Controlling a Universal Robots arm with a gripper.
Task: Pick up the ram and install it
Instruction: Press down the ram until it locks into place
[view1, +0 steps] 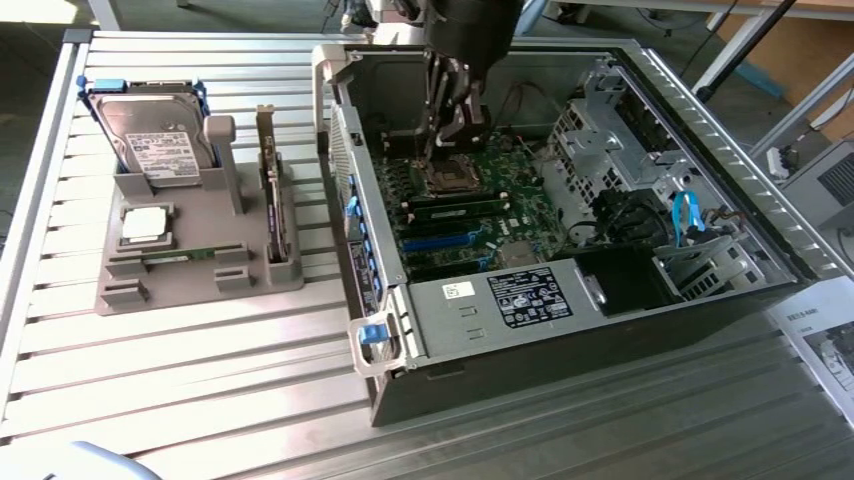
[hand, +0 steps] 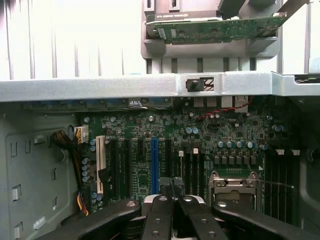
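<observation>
Slatted metal bench, exterior view: the ram (view1: 180, 253) lies flat in the grey holder (view1: 127, 300), well apart from my claw (view1: 447, 152), which hangs inside the computer case (view1: 561, 330).

Wrist view: claw (hand: 172, 189) pressed together, apparently empty, over the motherboard (hand: 150, 130).

Judgement: pickup not yet done; it calls for parted fingers at the holder.

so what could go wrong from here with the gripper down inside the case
1. The gripper, jaws shut, hangs low over the motherboard beside the CPU socket; a slight drift could knock the socket or the small parts around it.
2. The memory slots are narrow and packed together, so pressing off-line could miss or strain one.
</observation>
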